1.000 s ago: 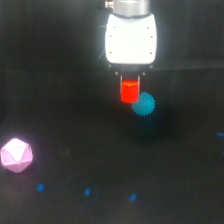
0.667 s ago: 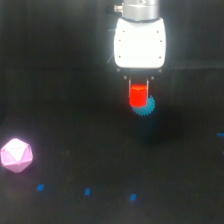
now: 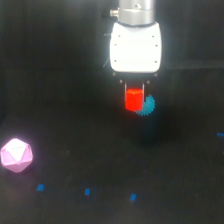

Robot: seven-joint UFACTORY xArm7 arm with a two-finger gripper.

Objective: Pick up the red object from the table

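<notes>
The red object [image 3: 133, 99] is a small bright red-orange block held between the fingers of my gripper [image 3: 134, 96], which is shut on it under the white gripper body [image 3: 135, 46]. The block hangs above the black table [image 3: 65, 100]. A cyan spiky ball [image 3: 148, 105] shows just behind and to the exterior view's right of the block, partly hidden by it. I cannot tell whether the block touches the ball.
A larger pink polyhedron [image 3: 16, 155] lies on the table at the exterior view's left. A few small blue marks [image 3: 87, 191] dot the table near the bottom, and another is at the right edge [image 3: 220, 134].
The gripper with the red block has moved toward the exterior view's right, so the block now covers part of the cyan ball. The pink polyhedron has not moved.
</notes>
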